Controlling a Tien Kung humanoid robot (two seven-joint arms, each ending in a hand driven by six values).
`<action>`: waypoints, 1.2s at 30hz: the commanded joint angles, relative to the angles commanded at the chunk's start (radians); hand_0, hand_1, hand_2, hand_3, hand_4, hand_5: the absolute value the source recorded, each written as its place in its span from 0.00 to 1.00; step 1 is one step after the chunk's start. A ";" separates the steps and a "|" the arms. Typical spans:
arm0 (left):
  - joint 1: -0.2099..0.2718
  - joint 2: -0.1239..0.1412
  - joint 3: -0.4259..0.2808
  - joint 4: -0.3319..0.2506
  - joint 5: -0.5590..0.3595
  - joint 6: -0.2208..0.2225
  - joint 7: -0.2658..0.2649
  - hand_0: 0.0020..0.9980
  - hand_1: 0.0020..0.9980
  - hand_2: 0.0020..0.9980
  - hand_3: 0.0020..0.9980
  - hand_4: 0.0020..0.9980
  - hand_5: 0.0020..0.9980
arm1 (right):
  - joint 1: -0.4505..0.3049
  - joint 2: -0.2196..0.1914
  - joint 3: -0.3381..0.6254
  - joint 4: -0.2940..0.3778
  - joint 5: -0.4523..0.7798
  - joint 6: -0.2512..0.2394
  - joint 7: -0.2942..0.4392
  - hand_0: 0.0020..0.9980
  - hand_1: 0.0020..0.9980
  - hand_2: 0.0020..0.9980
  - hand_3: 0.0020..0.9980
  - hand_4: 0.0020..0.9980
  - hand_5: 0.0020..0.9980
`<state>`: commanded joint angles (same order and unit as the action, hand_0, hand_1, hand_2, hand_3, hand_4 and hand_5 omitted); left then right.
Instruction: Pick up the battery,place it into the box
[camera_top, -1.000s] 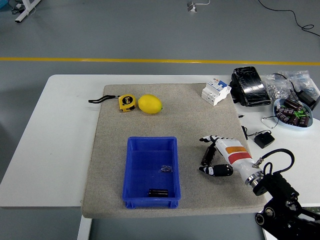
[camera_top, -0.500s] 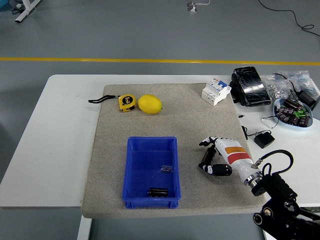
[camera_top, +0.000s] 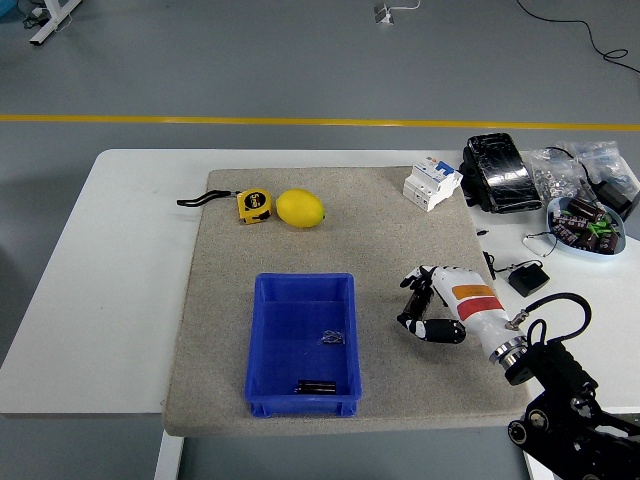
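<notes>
Head view: right hand (camera_top: 432, 305) sits low over the grey mat (camera_top: 400, 240) right of the blue box (camera_top: 262, 340), fingers (camera_top: 425, 327) curled loosely, holding a black battery. Another battery (camera_top: 316, 384) lies inside the box near its front wall, but the held one is still to go in. Since a second ago the hand has drawn slightly away from the box and turned a little, fingers tucking in; battery in the box, tape measure (camera_top: 253, 205) and lemon (camera_top: 299, 208) unmoved. Likely moving left over the box next. Left hand not seen.
</notes>
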<state>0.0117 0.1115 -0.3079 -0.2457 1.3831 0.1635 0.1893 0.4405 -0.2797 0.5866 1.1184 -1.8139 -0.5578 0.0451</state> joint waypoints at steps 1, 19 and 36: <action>0.000 0.000 0.000 0.000 0.000 0.000 0.000 0.73 0.71 0.75 0.68 0.72 0.67 | 0.000 -0.001 0.003 0.009 -0.006 0.000 -0.003 0.24 0.41 0.54 0.56 0.61 0.02; 0.004 -0.003 0.024 0.003 -0.026 0.016 -0.008 0.73 0.71 0.75 0.68 0.72 0.67 | 0.048 -0.005 -0.080 0.376 -0.229 -0.011 -0.139 0.29 0.43 0.54 0.55 0.61 0.00; 0.004 -0.001 0.029 0.003 -0.028 0.017 -0.014 0.73 0.71 0.75 0.68 0.72 0.67 | 0.145 0.069 -0.196 0.279 -0.197 0.029 -0.155 0.64 0.69 0.80 0.95 0.95 0.19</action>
<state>0.0157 0.1101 -0.2794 -0.2428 1.3550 0.1803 0.1755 0.5855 -0.2104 0.3910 1.3973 -2.0106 -0.5289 -0.1101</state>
